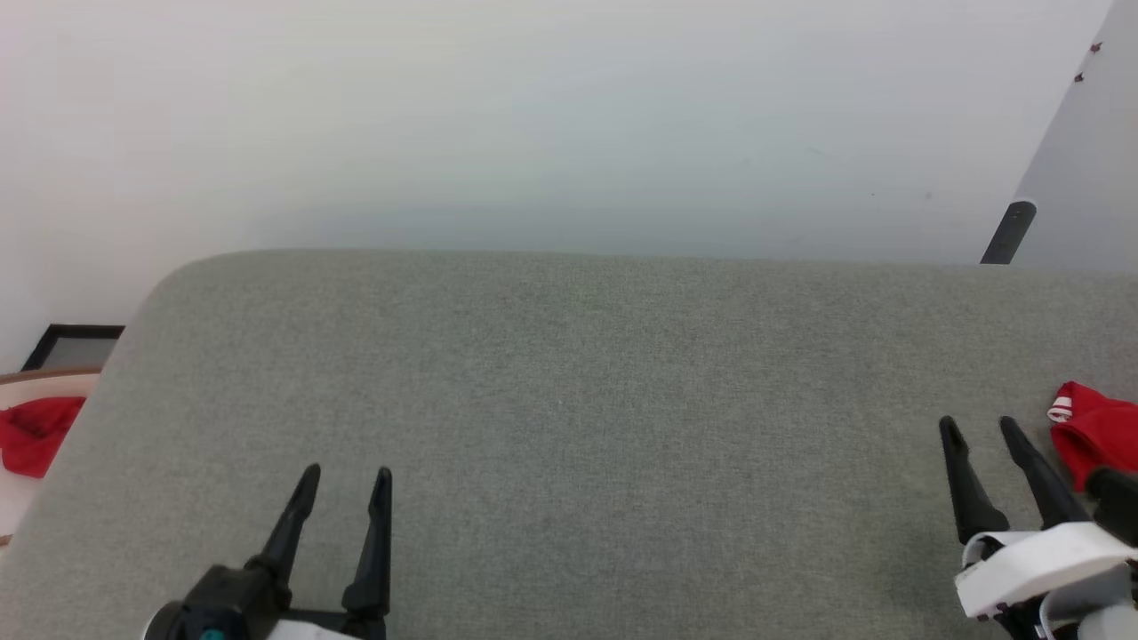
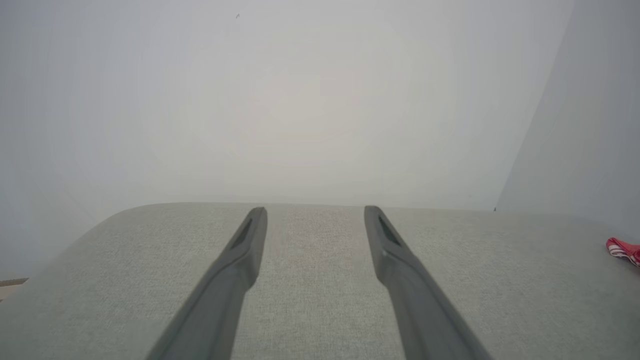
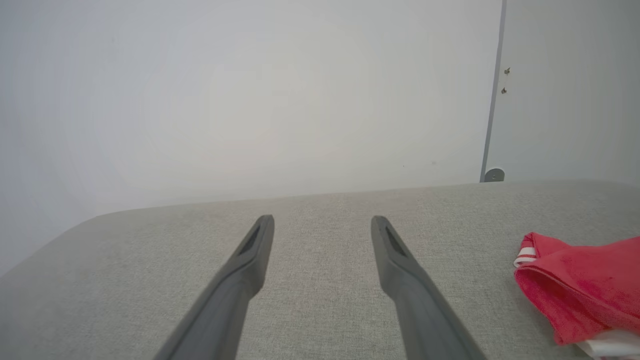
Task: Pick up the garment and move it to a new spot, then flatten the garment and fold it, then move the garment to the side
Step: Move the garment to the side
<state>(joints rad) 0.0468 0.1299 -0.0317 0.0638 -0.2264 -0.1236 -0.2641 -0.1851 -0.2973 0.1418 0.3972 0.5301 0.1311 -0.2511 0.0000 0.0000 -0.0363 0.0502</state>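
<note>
The garment (image 1: 1098, 431), red cloth with red-white striped trim, lies bunched at the far right edge of the grey padded surface (image 1: 569, 400). The right wrist view has the garment (image 3: 580, 290) at its lower right, and the left wrist view catches a corner of the garment (image 2: 624, 249) at its right edge. My right gripper (image 1: 980, 428) stands open just left of the garment, apart from it, nothing between its fingers. Over the surface's front left, my left gripper (image 1: 347, 478) is open and holds nothing.
A white wall rises behind the surface's far edge. At the far left, beyond the surface's rounded corner, a second red cloth (image 1: 34, 434) rests on a pale piece of furniture, with a dark frame (image 1: 71, 345) behind it. A dark door stop (image 1: 1009, 231) sits at the back right.
</note>
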